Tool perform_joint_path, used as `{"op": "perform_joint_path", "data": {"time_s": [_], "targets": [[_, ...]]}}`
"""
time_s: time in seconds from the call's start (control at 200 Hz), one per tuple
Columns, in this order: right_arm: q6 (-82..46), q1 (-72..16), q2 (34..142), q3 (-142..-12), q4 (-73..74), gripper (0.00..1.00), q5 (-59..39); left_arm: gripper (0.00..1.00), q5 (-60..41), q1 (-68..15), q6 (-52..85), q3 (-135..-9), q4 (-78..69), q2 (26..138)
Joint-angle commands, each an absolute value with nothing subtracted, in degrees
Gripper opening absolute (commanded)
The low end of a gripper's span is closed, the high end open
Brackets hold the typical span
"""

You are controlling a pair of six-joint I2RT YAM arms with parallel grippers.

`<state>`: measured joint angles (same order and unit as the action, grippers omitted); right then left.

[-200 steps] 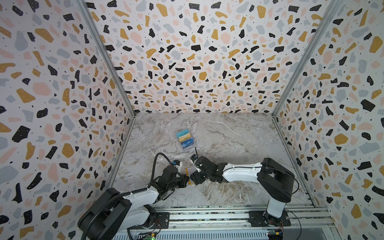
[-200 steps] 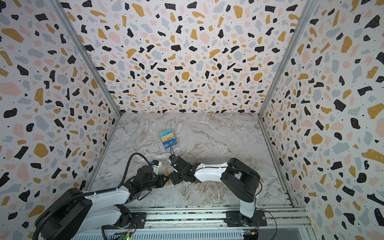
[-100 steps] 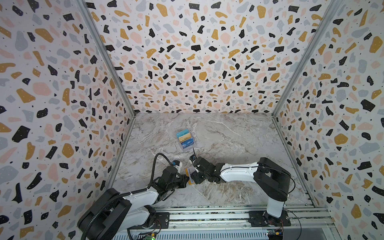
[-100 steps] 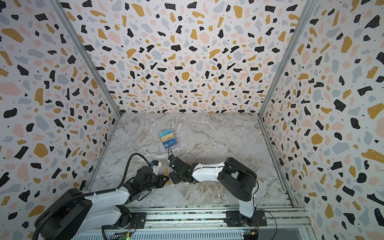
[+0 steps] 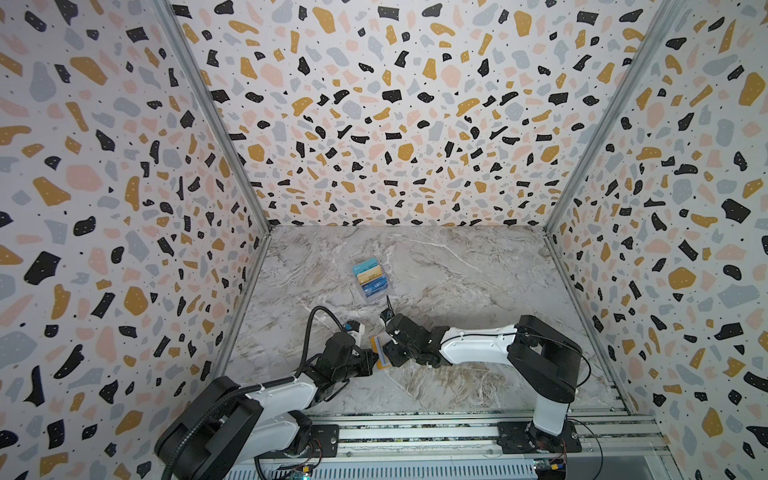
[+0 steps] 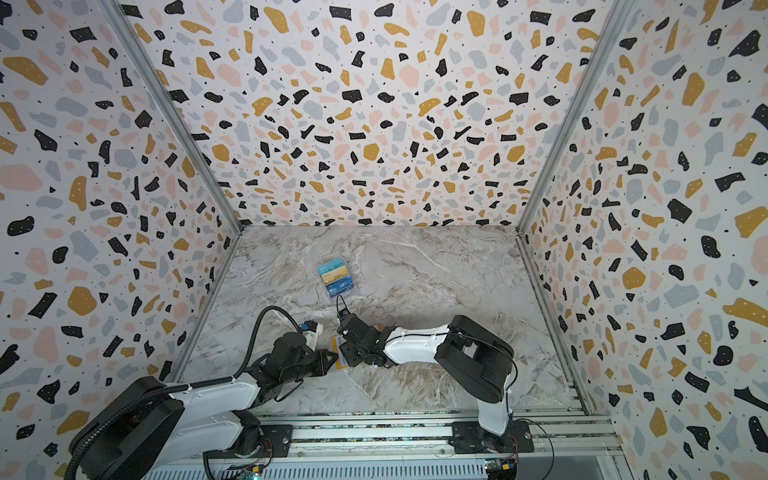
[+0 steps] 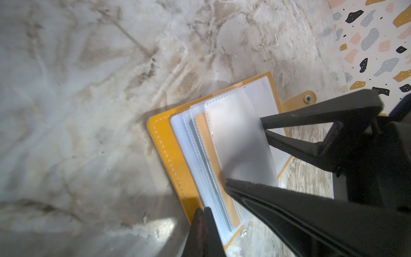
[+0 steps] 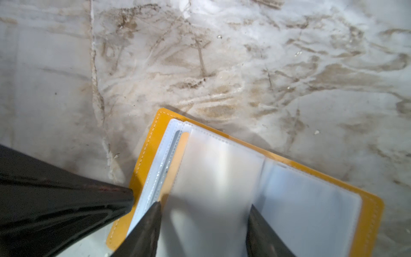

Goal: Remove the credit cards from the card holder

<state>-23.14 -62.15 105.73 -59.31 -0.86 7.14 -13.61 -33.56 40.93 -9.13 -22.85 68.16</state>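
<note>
1. The card holder lies open on the marble surface, near its front edge.
2. Left pincer: tips together, resting at the cover's edge.
3. Right pincer: tips apart, astride a lifted clear sleeve (a gold card shows in the sleeve beneath).
</note>
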Motion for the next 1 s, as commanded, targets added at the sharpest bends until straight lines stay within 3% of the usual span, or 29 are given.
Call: {"op": "perform_joint_path", "data": {"time_s": [0.0, 0.561, 0.991], "targets": [[-23.6, -62.3, 103.7, -59.3, -4.9, 0.57, 10.1, 0.00, -11.5, -33.8, 39.6, -7.6, -19.3, 68.9], [-23.6, -60.7, 99.8, -58.1, -9.7, 0.58, 16.0, 0.00, -11.4, -33.8, 39.3, -7.4, -19.2, 68.8], [-23.8, -57.4, 94.8, -54.7, -11.1, 0.52, 16.6, 0.00, -11.5, -33.8, 39.3, -7.4, -19.2, 68.8]]}}
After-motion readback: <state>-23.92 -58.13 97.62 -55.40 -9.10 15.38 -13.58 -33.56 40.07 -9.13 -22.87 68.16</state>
